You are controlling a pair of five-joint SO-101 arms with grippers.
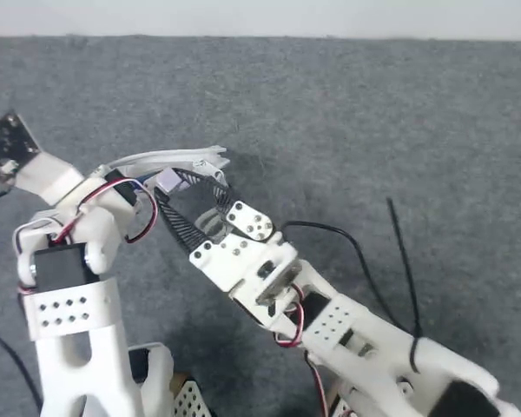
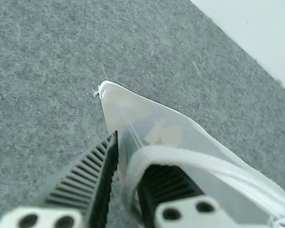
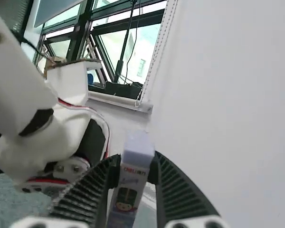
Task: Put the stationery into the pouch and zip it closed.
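A translucent white pouch [image 1: 169, 159] hangs lifted above the grey mat, its zipper edge running along one side [image 2: 156, 128]. My left gripper [image 2: 126, 156] is shut on the pouch's edge; in the high view it sits at the left [image 1: 130, 174]. My right gripper [image 1: 169, 184] comes in from the lower right and is shut on a small lilac stationery block [image 3: 130, 185] with a printed sleeve. The block's tip [image 1: 168, 180] sits right beside and just below the pouch. I cannot tell whether it is inside the pouch's mouth.
Grey felt-like mat [image 1: 373, 113] covers the table, with a white wall along the far edge. Black cables [image 1: 404, 261] trail beside the right arm. The left arm's body [image 3: 42, 137] is close beside the right gripper.
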